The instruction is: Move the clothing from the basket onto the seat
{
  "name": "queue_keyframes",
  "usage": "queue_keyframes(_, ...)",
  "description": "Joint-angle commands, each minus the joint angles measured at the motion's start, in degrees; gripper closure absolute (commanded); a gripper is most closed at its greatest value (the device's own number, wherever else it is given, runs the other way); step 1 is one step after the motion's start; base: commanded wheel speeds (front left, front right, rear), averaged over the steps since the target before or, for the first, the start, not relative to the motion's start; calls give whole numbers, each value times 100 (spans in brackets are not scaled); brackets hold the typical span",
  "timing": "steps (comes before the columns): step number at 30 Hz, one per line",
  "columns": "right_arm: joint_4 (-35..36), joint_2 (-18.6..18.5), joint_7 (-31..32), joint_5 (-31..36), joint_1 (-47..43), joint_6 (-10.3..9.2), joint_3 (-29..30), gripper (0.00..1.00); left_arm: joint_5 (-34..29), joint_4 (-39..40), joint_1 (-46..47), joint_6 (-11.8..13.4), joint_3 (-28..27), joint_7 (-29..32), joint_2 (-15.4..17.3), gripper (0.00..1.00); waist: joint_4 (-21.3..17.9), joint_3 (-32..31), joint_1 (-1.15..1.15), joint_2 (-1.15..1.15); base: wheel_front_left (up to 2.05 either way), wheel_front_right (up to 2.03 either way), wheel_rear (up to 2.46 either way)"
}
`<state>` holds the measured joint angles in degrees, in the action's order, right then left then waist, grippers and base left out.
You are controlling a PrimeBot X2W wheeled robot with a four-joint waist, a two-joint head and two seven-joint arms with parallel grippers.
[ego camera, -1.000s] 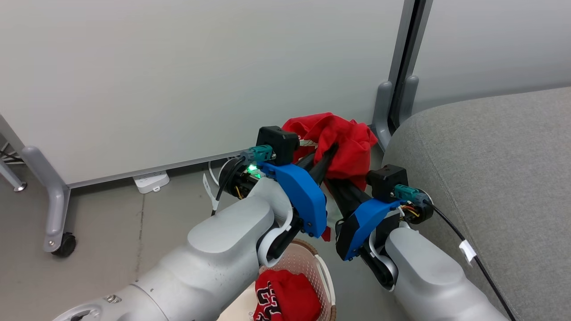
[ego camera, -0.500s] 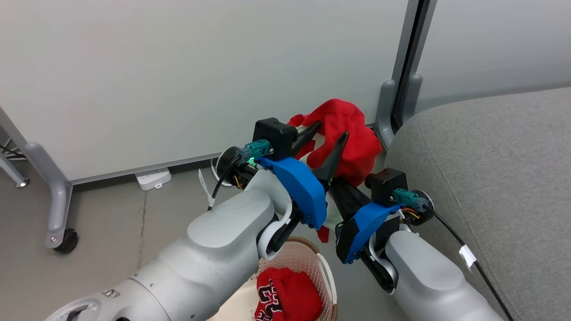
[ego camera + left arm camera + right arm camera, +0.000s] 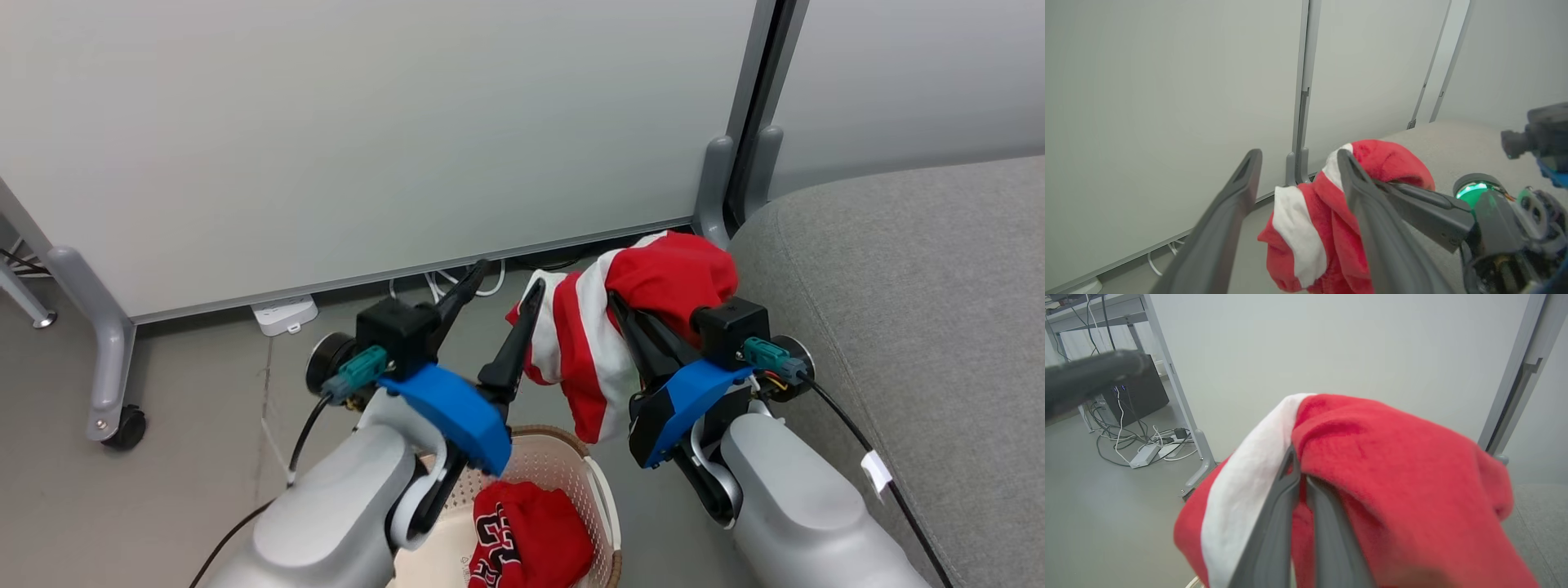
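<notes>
My right gripper (image 3: 622, 309) is shut on a red garment with white stripes (image 3: 661, 273), which hangs in the air beside the grey couch (image 3: 898, 286). In the right wrist view its fingers (image 3: 1274, 522) press together inside the cloth (image 3: 1392, 457). My left gripper (image 3: 508, 275) stands open to the left of the garment, apart from it and holding nothing. The left wrist view has the garment (image 3: 1327, 228) past the spread left gripper (image 3: 1296, 157). Below both arms sits the cream basket (image 3: 589, 478) with the red "23" jersey (image 3: 531, 539) inside.
A pale partition wall stands behind, on grey legs with a caster (image 3: 126, 426) at the left. A white power strip (image 3: 284, 314) and cables lie on the floor under it. More cables and a black box (image 3: 1137, 394) are visible in the right wrist view.
The left gripper has let go of the garment, opened and drawn back to the left. The right gripper has stayed in place, holding the garment, and it now hangs unfolded.
</notes>
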<state>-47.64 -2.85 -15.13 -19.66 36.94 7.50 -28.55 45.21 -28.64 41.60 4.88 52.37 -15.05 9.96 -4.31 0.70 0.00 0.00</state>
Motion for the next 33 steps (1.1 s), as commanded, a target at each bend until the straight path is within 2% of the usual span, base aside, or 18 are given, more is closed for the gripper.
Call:
queue_keyframes(1, 44, -6, 0, 27, -77, -2, 40, 100, -161, 127, -277, 14, -159, -17, 83, 0, 15, 7, 0, 0, 0, 0, 0)
queue_keyframes(9, 158, -6, 0, 204, -150, -2, 184, 100, -1299, 874, -1780, -198, -1313, -18, 376, 0, 46, 27, 0, 0, 0, 0, 0)
queue_keyframes(16, 156, -6, 0, 285, -205, -2, 256, 100, -1937, 1078, -2702, -382, -2195, -19, 303, 0, 59, 3, 0, 0, 0, 0, 0)
queue_keyframes(27, 123, -7, 0, 338, -242, -2, 287, 100, -2594, 893, -3082, -799, -2880, -19, -18, 0, 58, 22, 0, 0, 0, 0, 0)
queue_keyframes(33, 105, -7, 0, 311, -210, -2, 266, 100, -2773, 835, -3084, -902, -3142, -19, -171, 0, 22, 30, 0, 0, 0, 0, 0)
